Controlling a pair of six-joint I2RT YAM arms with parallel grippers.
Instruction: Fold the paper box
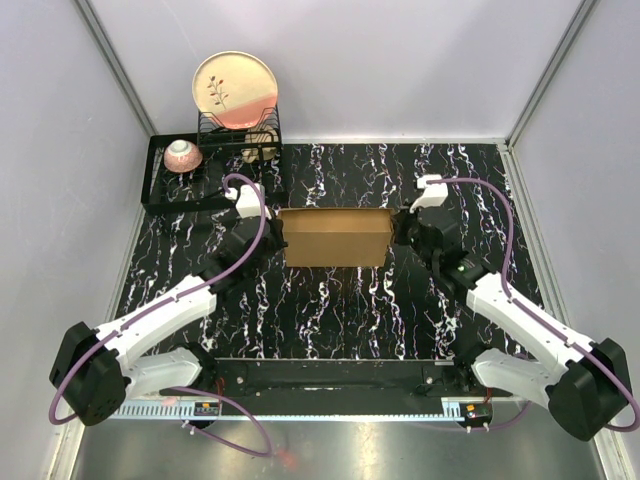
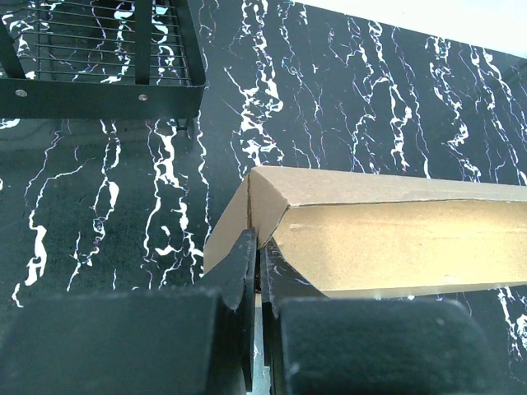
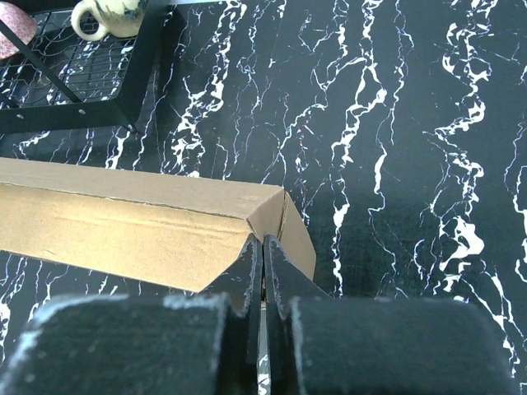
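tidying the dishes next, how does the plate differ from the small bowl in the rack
The plate stands on edge in the black rack; the bowl sits low on its flat left part. The plate is far wider than the bowl. The plate is cream and pink with a dark sprig drawn on it; the bowl is pink with pale bands. Both are dishes stored in that rack.

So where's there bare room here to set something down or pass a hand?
Free: the table between the paper box and the base rail, and the far strip behind the box, right of the dish rack. Crowded: the far-left corner with rack, plate and bowl; both box ends, at the left gripper and right gripper.
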